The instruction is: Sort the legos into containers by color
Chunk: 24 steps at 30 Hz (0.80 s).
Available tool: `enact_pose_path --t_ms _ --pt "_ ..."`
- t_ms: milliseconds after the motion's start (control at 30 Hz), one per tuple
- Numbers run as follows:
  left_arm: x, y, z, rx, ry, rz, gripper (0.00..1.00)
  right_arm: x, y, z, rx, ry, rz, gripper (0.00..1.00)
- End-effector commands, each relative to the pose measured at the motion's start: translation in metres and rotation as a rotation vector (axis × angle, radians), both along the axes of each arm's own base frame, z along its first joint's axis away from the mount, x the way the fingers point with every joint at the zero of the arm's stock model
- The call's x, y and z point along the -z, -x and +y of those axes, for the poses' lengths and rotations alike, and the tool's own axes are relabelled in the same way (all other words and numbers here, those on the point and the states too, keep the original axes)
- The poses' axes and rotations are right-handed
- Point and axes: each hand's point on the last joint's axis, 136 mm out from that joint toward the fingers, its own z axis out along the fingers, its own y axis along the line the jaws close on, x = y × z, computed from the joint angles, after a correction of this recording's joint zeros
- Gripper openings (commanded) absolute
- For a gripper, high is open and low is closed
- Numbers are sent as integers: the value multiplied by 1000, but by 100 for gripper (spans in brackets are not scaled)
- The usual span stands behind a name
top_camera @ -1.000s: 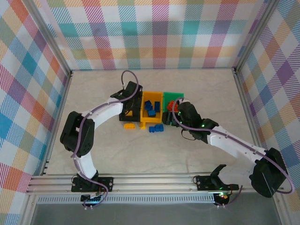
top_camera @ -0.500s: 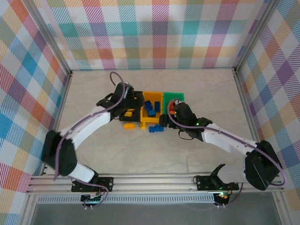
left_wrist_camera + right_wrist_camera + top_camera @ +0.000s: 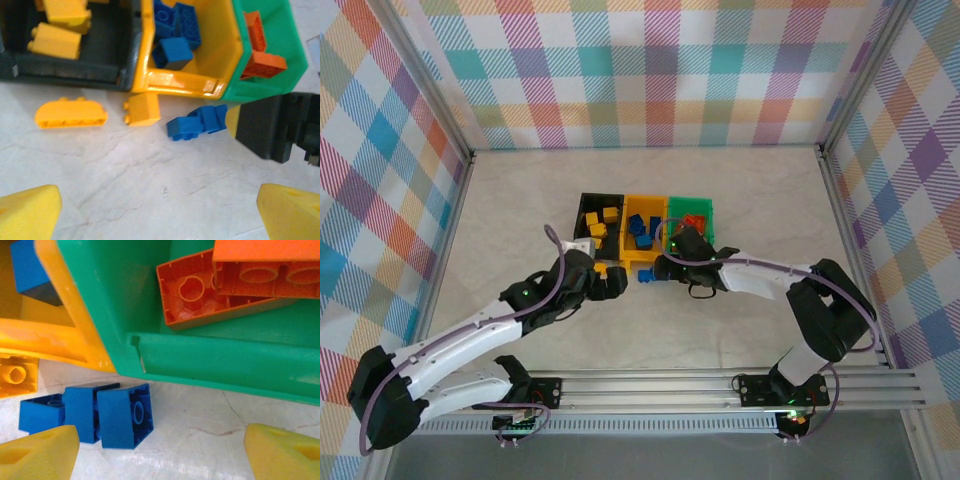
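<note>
Left gripper [image 3: 160, 214]: jaws wide apart, nothing between the pads. It hangs over bare table [image 3: 150, 175] on the near side of the bins.

Right gripper [image 3: 160, 452]: jaws also wide apart, nothing held. It sits low over the table at the green bin's near corner.

Loose on the table, in front of the bins:
- long yellow brick [image 3: 71, 112], lying flat, in front of the black bin, apart from its wall
- short yellow brick [image 3: 142, 108], just beside the yellow bin's front corner; can't tell if they touch
- loose blue bricks [image 3: 90, 412], side by side, below the seam between the yellow and green bins, just ahead of the right gripper's pad at the left of its wrist view, not between the pads

Bins are joined in a row:
- black bin [image 3: 65, 70] on the left, holds yellow bricks [image 3: 60, 30]
- yellow bin [image 3: 180, 82] in the middle, holds sorted blue bricks [image 3: 175, 30]
- green bin [image 3: 225, 365] on the right, holds orange bricks [image 3: 225, 285]
</note>
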Motion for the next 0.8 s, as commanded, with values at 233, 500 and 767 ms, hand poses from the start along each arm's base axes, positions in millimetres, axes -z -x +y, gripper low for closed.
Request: enact_pose_path --t_ms 233,500,767 --pt "-2 11 25 -85 16 -21 100 24 10 -28 141 110 78 75" --pt "-6 15 31 -88 11 -31 100 7 35 -58 188 111 52 71" --pt "-8 18 34 -94 22 -35 100 -27 25 -21 -19 5 -31 81"
